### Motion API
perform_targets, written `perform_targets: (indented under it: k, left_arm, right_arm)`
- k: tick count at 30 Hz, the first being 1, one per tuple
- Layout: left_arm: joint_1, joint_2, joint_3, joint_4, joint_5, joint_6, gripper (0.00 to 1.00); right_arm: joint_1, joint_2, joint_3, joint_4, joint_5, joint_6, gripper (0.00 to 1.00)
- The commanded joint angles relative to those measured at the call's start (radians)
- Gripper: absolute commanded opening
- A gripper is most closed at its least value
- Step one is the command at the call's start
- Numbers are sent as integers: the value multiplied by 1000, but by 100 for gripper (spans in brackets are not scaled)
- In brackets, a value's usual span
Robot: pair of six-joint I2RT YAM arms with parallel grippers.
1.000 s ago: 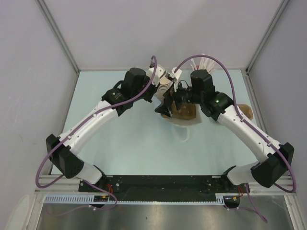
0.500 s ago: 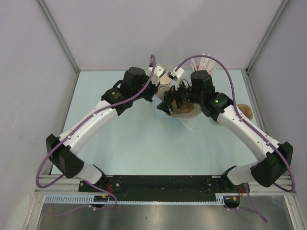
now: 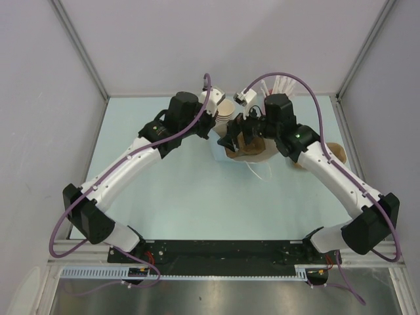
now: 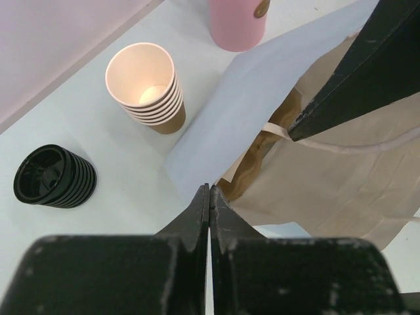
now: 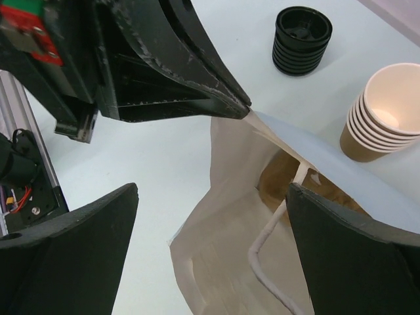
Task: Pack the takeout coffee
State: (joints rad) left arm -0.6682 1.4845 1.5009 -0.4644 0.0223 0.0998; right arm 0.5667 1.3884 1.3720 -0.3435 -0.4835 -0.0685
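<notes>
Right now we see the left pincer [image 4: 209, 197] with its two fingers pressed flat together, nipping the upper edge of the paper bag [image 4: 341, 184] and holding that edge up off the counter [image 3: 170, 197]. The bag is pale outside and brown within, and a white paper handle lies across its open mouth. From the right wrist we look straight into that mouth. The right pincer [image 5: 211, 190] hangs over it with its fingers spread as wide as they go, and it has hold of nothing.

Beyond the bag, near the far wall, stands the stack of lidless brown cups [image 4: 147, 88], cream inside. The stack of black lids [image 4: 56, 176] sits near it, and the two stacks do not touch. The pink cup [image 4: 237, 23] stands just behind the bag's raised flap.

As for the cardboard cup carrier outside the bag, we can see it only from above, as a brown shape at the right side of the counter. It is partly hidden behind the right forearm and lies well apart from the bag and from both pincers.
</notes>
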Motion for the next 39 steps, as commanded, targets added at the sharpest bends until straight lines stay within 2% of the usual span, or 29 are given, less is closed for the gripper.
perform_targets:
  k: [1,4,11,18,26,35,39]
  left_arm:
    - [9,-9,7,35,-44,-38,0]
    - [9,-12,4,38,-73,-34,0]
    - [9,-15,1,41,-88,-31,0]
    - [9,-1,10,38,-81,-31,0]
    - [7,-6,7,40,-93,-25,0]
    - [9,0,22,35,-128,-29,0]
    - [9,-1,21,35,-125,-26,0]
  right_arm:
    - [-4,24,-5,-3,-6,-11,100]
    - [4,21,-4,0,-6,-19,100]
    - [9,-51,-4,11,137,-62,100]
    - [19,-71,-2,60,143,-51,100]
    - [39,-35,1,-17,143,-102,100]
    - [76,20,76,-314,-52,-244,100]
    - [76,53,117,-396,-157,-289,100]
